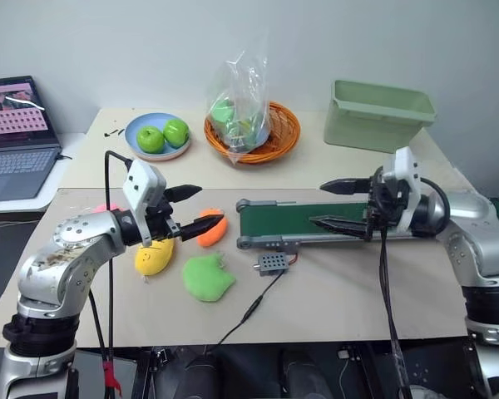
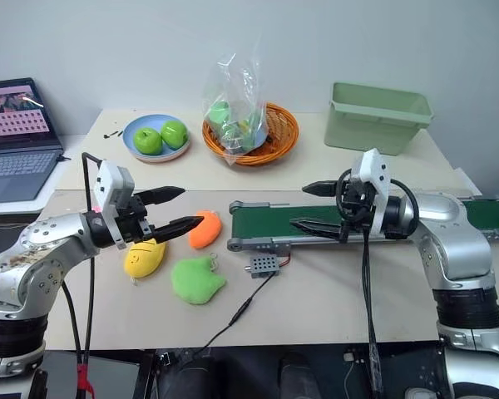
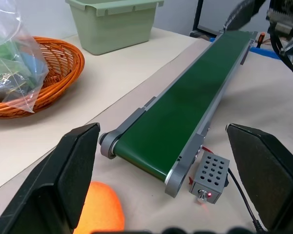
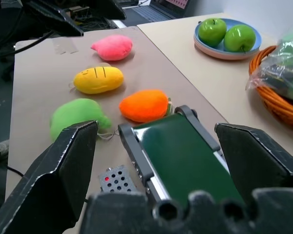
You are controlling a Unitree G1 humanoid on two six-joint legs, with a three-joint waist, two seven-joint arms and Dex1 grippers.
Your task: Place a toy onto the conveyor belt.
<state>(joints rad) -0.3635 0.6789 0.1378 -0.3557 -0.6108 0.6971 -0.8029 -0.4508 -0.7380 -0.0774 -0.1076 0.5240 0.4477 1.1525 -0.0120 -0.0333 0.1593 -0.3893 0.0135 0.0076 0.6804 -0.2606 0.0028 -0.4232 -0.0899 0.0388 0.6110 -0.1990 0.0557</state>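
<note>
The toy is in view on the table. The conveyor belt (image 1: 274,218) runs dark green in its grey frame from the table's middle to the right. My left gripper (image 1: 209,205) is open and hovers level, with its lower fingertip over a smooth orange plush (image 1: 209,234) beside the belt's left end. My right gripper (image 1: 316,204) is also open and empty, held level above the belt (image 4: 185,156) and pointing left. The left wrist view looks along the bare belt (image 3: 185,107) and catches the orange plush (image 3: 102,209) at its near end.
A yellow plush (image 1: 154,258), a green plush (image 1: 206,277) and a pink plush (image 4: 112,47) lie left of the belt. A grey control box (image 1: 273,263) with a cable sits in front. Behind are an apple plate (image 1: 158,137), basket (image 1: 279,137), green bin (image 1: 378,112) and laptop (image 1: 17,137).
</note>
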